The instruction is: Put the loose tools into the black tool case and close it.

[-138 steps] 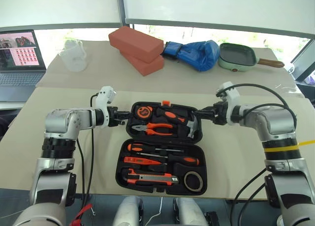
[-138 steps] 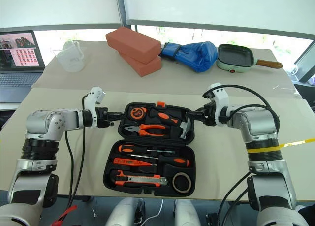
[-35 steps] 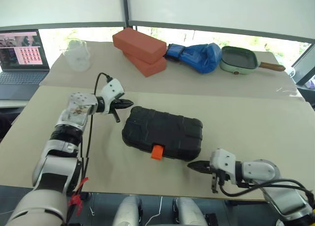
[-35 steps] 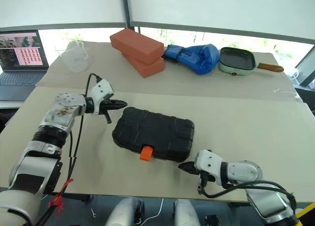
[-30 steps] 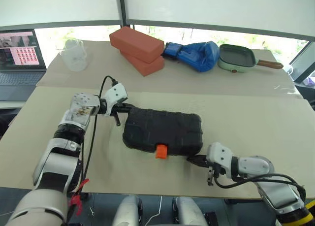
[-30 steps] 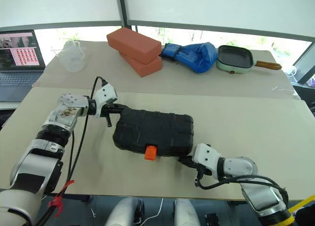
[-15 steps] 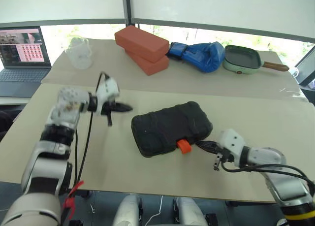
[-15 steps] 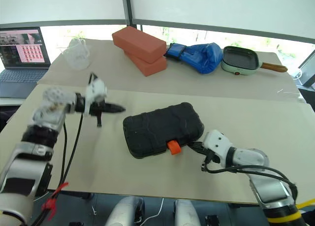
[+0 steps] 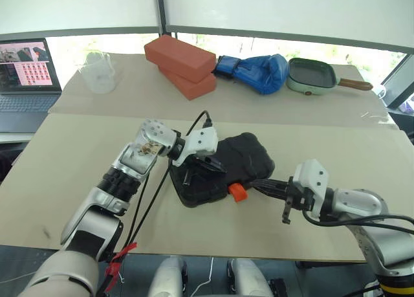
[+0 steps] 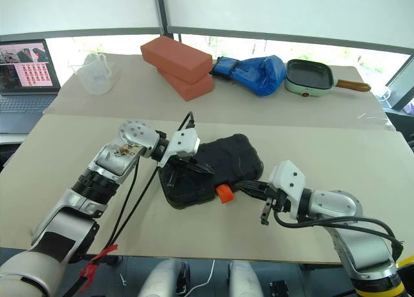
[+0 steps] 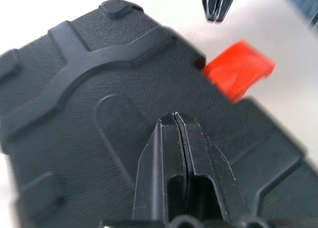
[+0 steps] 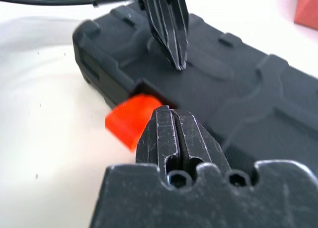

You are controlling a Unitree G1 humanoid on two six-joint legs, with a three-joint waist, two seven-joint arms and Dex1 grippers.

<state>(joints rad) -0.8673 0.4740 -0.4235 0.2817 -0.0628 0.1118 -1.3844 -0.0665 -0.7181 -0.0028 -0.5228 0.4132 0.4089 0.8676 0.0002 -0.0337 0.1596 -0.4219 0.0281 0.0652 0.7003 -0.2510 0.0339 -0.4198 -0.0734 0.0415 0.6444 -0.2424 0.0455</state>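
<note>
One black tool case (image 9: pixel 220 167), lid down, askew at mid-table with its orange latch (image 9: pixel 237 192) toward the near edge. Left gripper (image 9: pixel 217 168), fingers pressed together and holding nothing, angled down over the lid. Right gripper (image 9: pixel 254 184), likewise clenched and empty, pointing level at the latch; no readable lettering.

Beige table (image 9: pixel 336 142) below bright blinded windows (image 9: pixel 284 12)

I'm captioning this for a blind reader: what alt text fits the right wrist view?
A shut gripper points at the orange latch of a closed black tool case on a pale table. Beyond it, the other shut gripper has its tips at the lid.
</note>
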